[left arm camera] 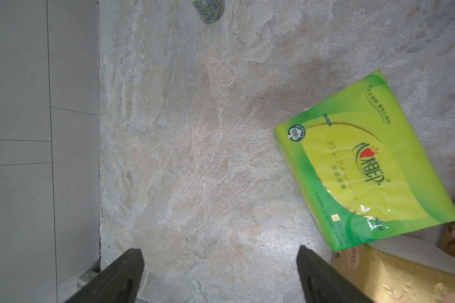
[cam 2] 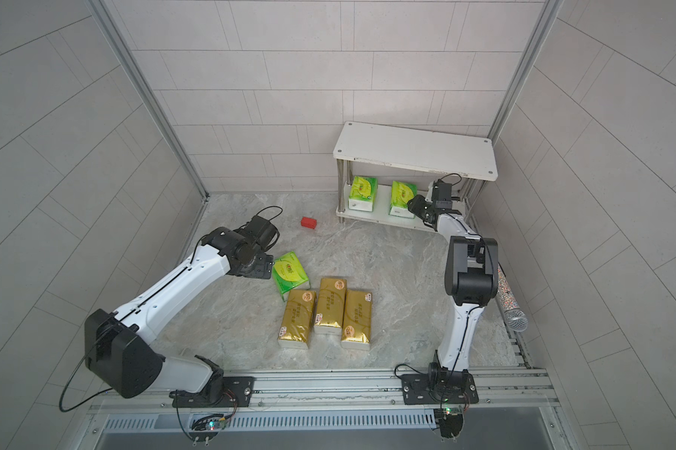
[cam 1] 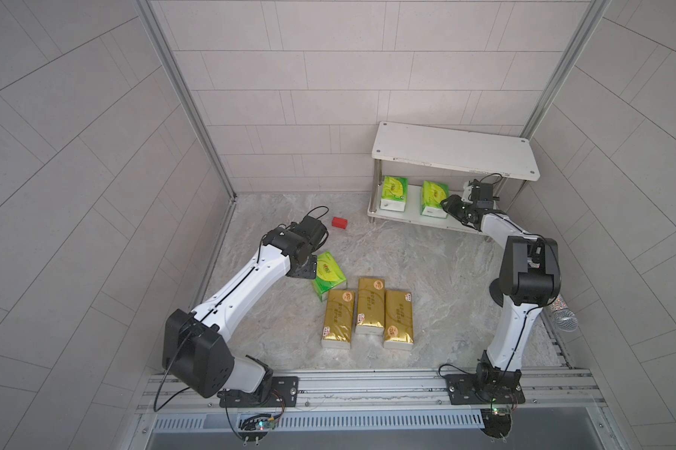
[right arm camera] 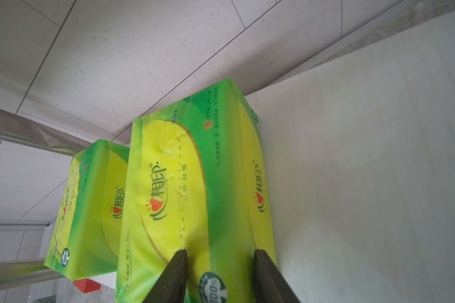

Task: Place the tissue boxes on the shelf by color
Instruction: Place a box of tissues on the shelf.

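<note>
The shelf (cam 1: 457,150) stands at the back right of the counter (cam 1: 445,280), against the wall. Two green tissue packs sit on its lower board, with a small gap between them: the outer green pack (cam 1: 394,193) near the corner post and the inner green pack (cam 1: 433,198) toward the middle. The top board is bare. The right fingers (right arm camera: 174,275) reach in under the top board at the near end of the inner green pack. They stand at a narrow gap with the wrapper showing between them and dimpled at one tip. Whether they actually pinch the pack cannot be told. The third green pack (cam 1: 330,274) lies flat and askew on the counter, one corner meeting the end of the nearest gold pack. The three gold packs (cam 1: 370,304) lie side by side in a row in the middle of the counter, the centre one set a little further back. The left fingers (left arm camera: 121,278) are spread wide and hold nothing. They hang over bare counter just beside the third green pack, close to the side wall. A small red block (cam 1: 339,222) rests on the counter between the left arm and the shelf.
</note>
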